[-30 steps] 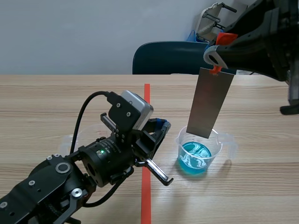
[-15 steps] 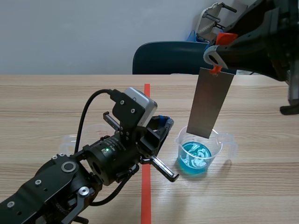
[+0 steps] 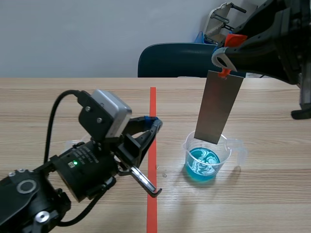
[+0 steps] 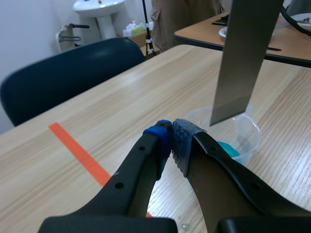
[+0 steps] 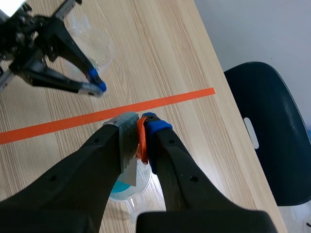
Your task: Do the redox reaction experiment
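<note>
1. The right pincer point(image 5: 139, 127) is recorded as clamped on the upper edge of a grey metal sheet point(image 3: 218, 107). An orange tab point(image 3: 223, 73) is caught between its fingers. The sheet is held raised and hangs downward at a slight tilt.
2. The sheet's lower edge is located over the mouth of a clear plastic beaker point(image 3: 188, 145), at about rim level. No contact with the liquid can be made out.
3. The beaker is set upright on the wooden tabletop point(image 3: 58, 102), on the right arm's side of the orange-red tape line point(image 3: 152, 102). Its lower part is filled with blue liquid point(image 3: 204, 165), in which pale swirls are noted.
4. The left pincer point(image 3: 154, 122) is pressed together, with nothing held. In the left wrist view its blue pad and its grey dotted pad are seen touching.
5. The left pincer is held above the tabletop at the tape line. Its tips are directed toward the beaker, which lies ahead of it and apart from it.
6. A second clear cup point(image 5: 99, 46) is noted on the tabletop on the left arm's side, well apart from the beaker. In the scene view it is largely hidden behind the left arm.
7. A dark blue chair point(image 3: 175, 60) is observed beyond the far edge of the tabletop.
</note>
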